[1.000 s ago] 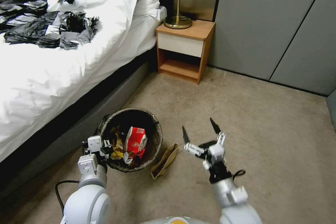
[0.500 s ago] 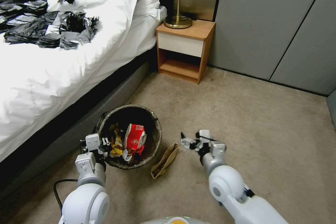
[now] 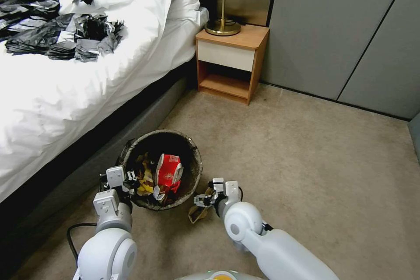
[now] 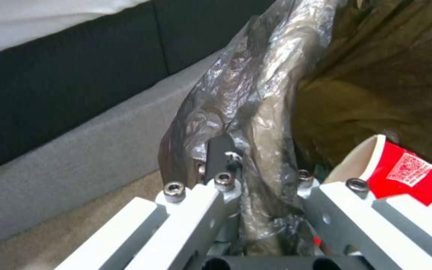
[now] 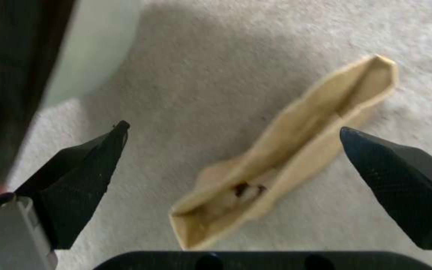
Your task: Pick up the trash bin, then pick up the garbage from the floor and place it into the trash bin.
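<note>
Right pincer [image 5: 233, 129] spread wide, hanging directly over the brown paper bag [image 5: 286, 150] on the floor [image 3: 306, 148], one black tip on each side of it, not touching yet. Left pincer [image 4: 256, 183] pinched on the rim of the trash bin [image 3: 192, 179]: the crinkled bag liner [image 4: 241, 105] is bunched between my fingers [image 4: 221, 150].

Progress, as I read it:
- bin in hand: done. Whether it's lifted off the carpet or just resting, can't tell.
- some garbage already inside: red-and-white snack packet [image 3: 169, 175], yellow wrappers [image 3: 144, 181].
- paper bag is the one piece of litter I can see on the floor, just beside the bin on my right. Grasp not made.
- so, near the end: close on bag, lift, drop in bin.

Materials/shapes:
- paper bag: tan, flat, long and narrow, creased lengthwise, open at one end with something pale and dark inside. Thin paper, should crush easily when pinched.
- liner: thin glossy dark plastic, wrinkled, folded over the rim. Likely slippery.
- bin: small, round, white wall showing in the right wrist view.
- snack packet: matte card, open at one end.
- floor: short-pile beige carpet, soft, matte.
- bed [image 3: 65, 96] beside the bin: white duvet over a dark grey base.
</note>
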Controlling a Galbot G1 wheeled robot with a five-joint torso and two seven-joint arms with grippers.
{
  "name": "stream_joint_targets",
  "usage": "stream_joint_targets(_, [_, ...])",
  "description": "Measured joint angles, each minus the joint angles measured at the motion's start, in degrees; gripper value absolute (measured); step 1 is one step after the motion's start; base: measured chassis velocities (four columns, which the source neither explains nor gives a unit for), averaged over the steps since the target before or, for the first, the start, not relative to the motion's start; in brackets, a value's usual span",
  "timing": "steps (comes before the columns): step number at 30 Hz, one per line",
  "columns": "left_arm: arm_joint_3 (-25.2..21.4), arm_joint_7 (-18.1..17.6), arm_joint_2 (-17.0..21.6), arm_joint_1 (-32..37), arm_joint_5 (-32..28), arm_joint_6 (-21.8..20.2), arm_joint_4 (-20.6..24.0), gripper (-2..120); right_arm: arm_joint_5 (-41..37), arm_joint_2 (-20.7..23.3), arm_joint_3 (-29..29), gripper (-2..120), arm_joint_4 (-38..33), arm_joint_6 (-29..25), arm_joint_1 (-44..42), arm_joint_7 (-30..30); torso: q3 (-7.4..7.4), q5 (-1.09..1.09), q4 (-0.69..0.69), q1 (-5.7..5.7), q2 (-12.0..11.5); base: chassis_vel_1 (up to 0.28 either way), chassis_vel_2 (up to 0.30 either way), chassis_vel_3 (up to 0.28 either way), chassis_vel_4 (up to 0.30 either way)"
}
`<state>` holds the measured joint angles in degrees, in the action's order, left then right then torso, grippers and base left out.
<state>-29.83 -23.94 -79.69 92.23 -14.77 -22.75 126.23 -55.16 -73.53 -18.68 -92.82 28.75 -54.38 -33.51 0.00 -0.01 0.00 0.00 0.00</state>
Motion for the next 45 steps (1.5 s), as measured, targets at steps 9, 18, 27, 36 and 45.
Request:
stream_joint_targets(9, [0.3,-0.2,-0.3,-0.3,0.3,0.0,-0.7,2,-1.0,-3.1,-0.2,100,4.1,-0.2,0.9,0.4,0.0,0.0,0.0,0.0,0.0,0.0,0.0,0.0,0.0])
stream_joint_targets(18, [0.5,0.1,-0.1,-0.3,0.3,0.0,-1.2,2,1.0,-4.0,0.7,100,7.4,-0.9,0.0,1.2,0.0,0.01,0.0,0.0,0.0,0.0,0.0,0.0,0.0])
stream_joint_targets(27, [0.8,0.0,0.1,-0.3,0.5,0.1,-1.8,2,2.8,-3.0,2.9,100,7.2,-1.7,-1.7,2.6,-0.01,0.01,0.0,0.0,0.0,0.0,0.0,0.0,0.0])
stream_joint_targets(36, [1.0,0.1,0.0,0.1,0.9,0.2,-1.8,2,5.2,-3.6,4.8,100,10.5,-3.2,-1.4,4.9,0.0,0.01,0.0,0.0,0.0,0.0,0.0,0.0,0.0])
stream_joint_targets(45, [1.1,0.1,-0.1,0.3,1.2,0.3,-1.8,2,8.3,-5.3,6.3,100,17.0,-4.8,-0.3,7.9,0.0,0.01,0.0,0.0,0.0,0.0,0.0,0.0,0.0])
